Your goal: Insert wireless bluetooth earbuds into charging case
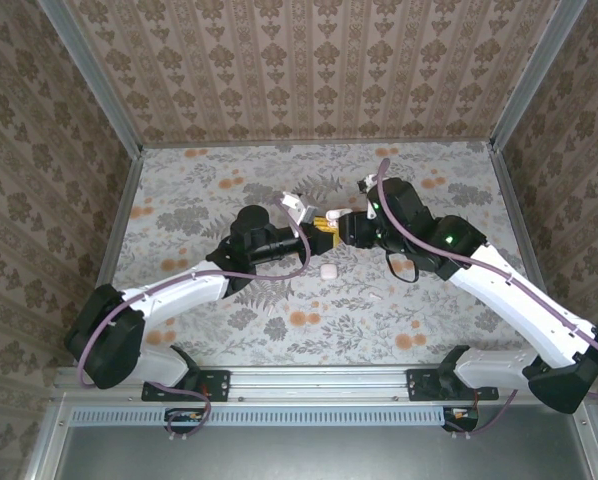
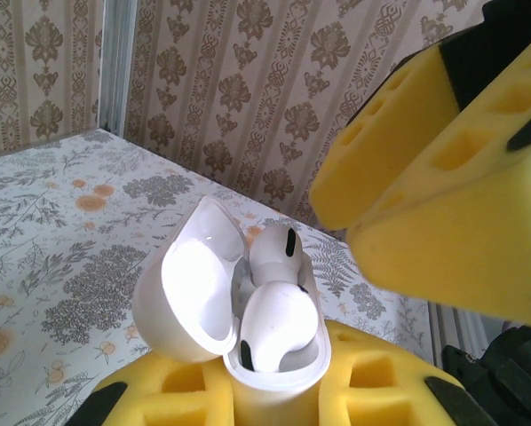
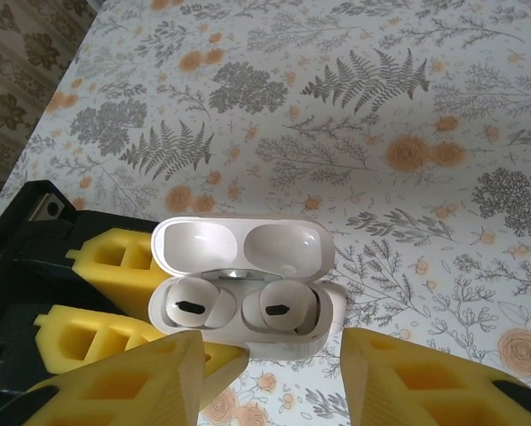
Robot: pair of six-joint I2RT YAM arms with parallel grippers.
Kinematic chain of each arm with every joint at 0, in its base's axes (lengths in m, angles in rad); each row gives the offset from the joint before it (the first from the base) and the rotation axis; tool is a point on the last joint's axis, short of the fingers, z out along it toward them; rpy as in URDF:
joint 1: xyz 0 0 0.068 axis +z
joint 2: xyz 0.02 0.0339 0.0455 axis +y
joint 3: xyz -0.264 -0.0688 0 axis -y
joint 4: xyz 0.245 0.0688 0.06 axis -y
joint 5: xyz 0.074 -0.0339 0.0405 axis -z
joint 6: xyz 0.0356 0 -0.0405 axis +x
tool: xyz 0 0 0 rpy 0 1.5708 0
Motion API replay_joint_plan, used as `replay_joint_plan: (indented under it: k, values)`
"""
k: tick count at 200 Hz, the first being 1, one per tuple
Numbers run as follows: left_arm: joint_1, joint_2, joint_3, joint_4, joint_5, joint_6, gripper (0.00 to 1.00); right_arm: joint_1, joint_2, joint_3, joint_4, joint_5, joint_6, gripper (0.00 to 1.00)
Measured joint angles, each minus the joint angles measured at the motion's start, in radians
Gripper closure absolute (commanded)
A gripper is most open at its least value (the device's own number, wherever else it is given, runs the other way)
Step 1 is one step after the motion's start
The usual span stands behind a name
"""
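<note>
The left arm (image 1: 169, 295) reaches from the near-left corner toward the middle of the flower-patterned table (image 1: 199, 190). The left gripper (image 1: 319, 228) is closed tight on the charging case (image 3: 248, 333), whose white body is pinched between the yellow foam pads (image 2: 150, 395) and held up off the table. The lid (image 3: 241, 244) of the case stands open, swung back on its hinge, with its two hollow cups facing outward.

The earbuds (image 3: 194, 309) sit side by side inside the case, one in each well. Their rounded white heads with dark oval vents show above the rim. From the left wrist the nearer one (image 2: 279, 324) seems to ride a little higher than the one behind it (image 2: 277, 251) — whether it is fully seated I cannot tell.

Seen from above, a second case (image 1: 328, 270), shut and white, lies on the table just on the near side of the grippers. A little further right lies a tiny white piece (image 1: 375, 296), too small to make out.

The right gripper (image 3: 273, 359) hovers close to the open case, and its yellow fingers (image 3: 425, 382) are spread apart — nothing is between them. Behind it the right arm (image 1: 499, 280) runs back to the near-right corner
</note>
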Motion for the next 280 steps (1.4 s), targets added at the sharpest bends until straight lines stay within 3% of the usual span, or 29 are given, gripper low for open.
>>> replay_joint_plan:
  k: [58, 102, 129, 193, 280]
  values:
    - [0.027, -0.05, -0.023, 0.005, 0.051, 0.034, 1.0, -0.066, -0.064, 0.048, -0.013, -0.081, 0.003, 0.51]
    - [0.109, -0.072, -0.064, 0.064, 0.17, 0.019, 1.0, -0.278, -0.071, 0.005, 0.034, -0.36, 0.061, 0.58]
    - [0.122, -0.074, -0.078, 0.108, 0.24, 0.01, 1.0, -0.353, -0.044, -0.037, 0.079, -0.529, 0.108, 0.59]
    - [0.122, -0.073, -0.078, 0.22, 0.355, -0.013, 1.0, -0.358, 0.068, -0.117, 0.246, -0.758, 0.209, 0.65]
    - [0.126, -0.053, -0.077, 0.194, 0.364, -0.013, 1.0, -0.341, 0.099, -0.125, 0.38, -0.887, 0.253, 0.66]
